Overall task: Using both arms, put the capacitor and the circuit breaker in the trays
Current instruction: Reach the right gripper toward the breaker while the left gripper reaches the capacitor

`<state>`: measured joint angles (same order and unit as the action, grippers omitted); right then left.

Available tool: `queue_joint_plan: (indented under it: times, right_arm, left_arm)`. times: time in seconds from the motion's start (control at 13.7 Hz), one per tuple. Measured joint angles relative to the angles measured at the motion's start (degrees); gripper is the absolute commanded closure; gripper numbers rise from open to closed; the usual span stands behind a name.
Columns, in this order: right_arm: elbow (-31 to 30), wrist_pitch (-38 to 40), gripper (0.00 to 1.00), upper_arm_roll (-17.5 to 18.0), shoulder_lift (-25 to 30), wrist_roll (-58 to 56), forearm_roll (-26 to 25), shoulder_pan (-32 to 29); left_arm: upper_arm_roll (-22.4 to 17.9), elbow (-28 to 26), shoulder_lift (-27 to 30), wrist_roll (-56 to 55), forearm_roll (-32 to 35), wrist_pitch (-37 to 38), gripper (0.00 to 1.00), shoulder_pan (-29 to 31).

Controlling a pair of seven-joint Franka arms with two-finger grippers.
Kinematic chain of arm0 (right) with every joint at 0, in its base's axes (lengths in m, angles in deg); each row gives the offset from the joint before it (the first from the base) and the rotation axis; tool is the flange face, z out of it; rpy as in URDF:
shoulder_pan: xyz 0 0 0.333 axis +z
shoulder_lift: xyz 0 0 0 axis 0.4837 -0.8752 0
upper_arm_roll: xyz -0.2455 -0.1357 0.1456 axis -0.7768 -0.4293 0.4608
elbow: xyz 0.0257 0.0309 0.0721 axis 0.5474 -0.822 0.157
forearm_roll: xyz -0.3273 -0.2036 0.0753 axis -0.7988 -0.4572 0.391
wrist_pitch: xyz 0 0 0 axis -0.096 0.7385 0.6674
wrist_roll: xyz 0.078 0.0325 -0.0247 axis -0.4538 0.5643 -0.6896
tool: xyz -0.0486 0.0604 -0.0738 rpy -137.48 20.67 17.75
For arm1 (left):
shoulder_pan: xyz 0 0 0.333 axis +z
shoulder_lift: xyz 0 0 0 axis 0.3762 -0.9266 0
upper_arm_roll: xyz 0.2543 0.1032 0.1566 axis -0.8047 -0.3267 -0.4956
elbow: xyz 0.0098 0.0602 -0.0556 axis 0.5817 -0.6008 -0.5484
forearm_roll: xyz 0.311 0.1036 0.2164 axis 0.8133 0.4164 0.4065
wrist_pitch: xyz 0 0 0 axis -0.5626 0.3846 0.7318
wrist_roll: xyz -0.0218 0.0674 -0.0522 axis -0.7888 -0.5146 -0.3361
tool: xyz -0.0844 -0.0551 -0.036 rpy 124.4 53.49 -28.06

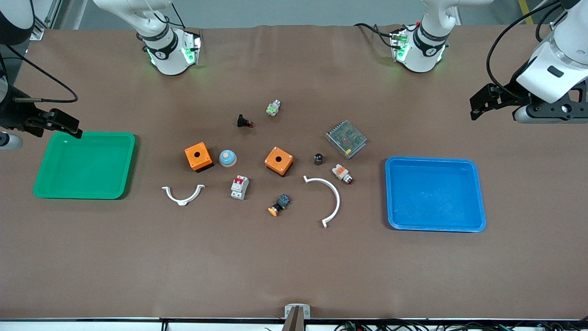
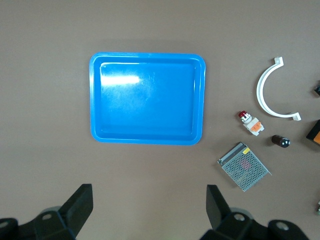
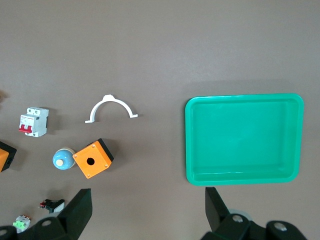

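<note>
The capacitor (image 1: 318, 159), a tiny black cylinder, stands mid-table between an orange box and the metal mesh unit; it also shows in the left wrist view (image 2: 281, 141). The circuit breaker (image 1: 239, 187), white-grey with red levers, lies nearer the front camera than the blue dome; it also shows in the right wrist view (image 3: 34, 121). My left gripper (image 1: 480, 105) is open and empty, high over the table's left-arm end by the blue tray (image 1: 390, 193); its jaws (image 2: 148, 200) stand wide apart. My right gripper (image 1: 64, 123) is open and empty, over the green tray's (image 1: 41, 174) edge, also seen in the right wrist view (image 3: 147, 200).
Two orange boxes (image 1: 198, 156) (image 1: 279, 161), a blue dome (image 1: 227, 158), two white curved clips (image 1: 183, 195) (image 1: 328, 197), a metal mesh unit (image 1: 346, 139), a black push-button (image 1: 243, 122), a white-orange button (image 1: 342, 173), an orange-headed button (image 1: 279, 205) and a small green-white part (image 1: 273, 108) lie mid-table.
</note>
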<state>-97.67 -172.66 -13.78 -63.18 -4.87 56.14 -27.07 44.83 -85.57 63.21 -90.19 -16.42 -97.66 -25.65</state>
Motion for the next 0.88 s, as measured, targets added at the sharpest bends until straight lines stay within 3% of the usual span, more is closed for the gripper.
queue_joint_plan:
  times: [0.44, 0.66, 0.88]
  right_arm:
    - [0.0, 0.65, 0.0, 0.19, 0.0, 0.06, 0.03, 0.08]
    - [-0.54, 1.24, 0.0, 0.78, -0.02, 0.8, 1.59, 2.13]
    - [-3.45, -0.26, 0.0, 1.04, -0.46, 5.55, 6.2, 6.64]
  left_arm:
    - [0.37, 1.19, -1.5, 0.0, 0.0, 1.19, 0.0, -0.27]
    - [1.8, 1.26, -6.64, -1.08, -0.05, 0.08, 0.0, -1.67]
    - [4.59, 1.29, -13.14, -14.16, -0.15, -4.94, 0.0, -6.68]
